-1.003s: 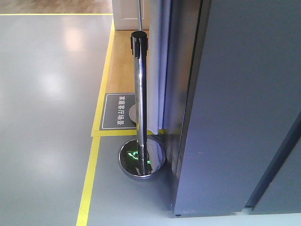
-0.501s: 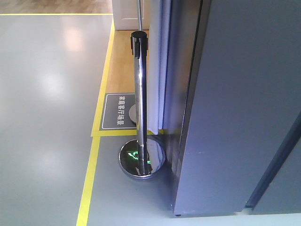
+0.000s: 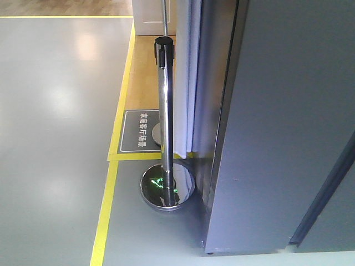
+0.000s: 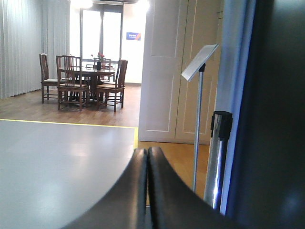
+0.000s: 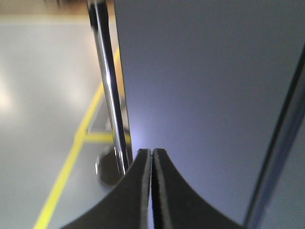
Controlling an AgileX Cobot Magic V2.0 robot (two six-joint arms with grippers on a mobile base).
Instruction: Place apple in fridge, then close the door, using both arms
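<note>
You have both grippers pressed shut with nothing between the fingers: the left gripper (image 4: 147,157) looks out over the grey floor (image 4: 57,162) toward a chrome barrier post (image 4: 217,157), and the right gripper (image 5: 152,160) points at the plain dark grey outer face of the door (image 5: 205,90). The apple is not visible in any view, so you cannot tell where it sits. The door's tall flat face (image 3: 283,122) lies straight ahead of the right fingers, its long axis vertical, with the fridge body (image 3: 209,100) beside it. The right arm looks nearer, so it seems the natural one to push.
</note>
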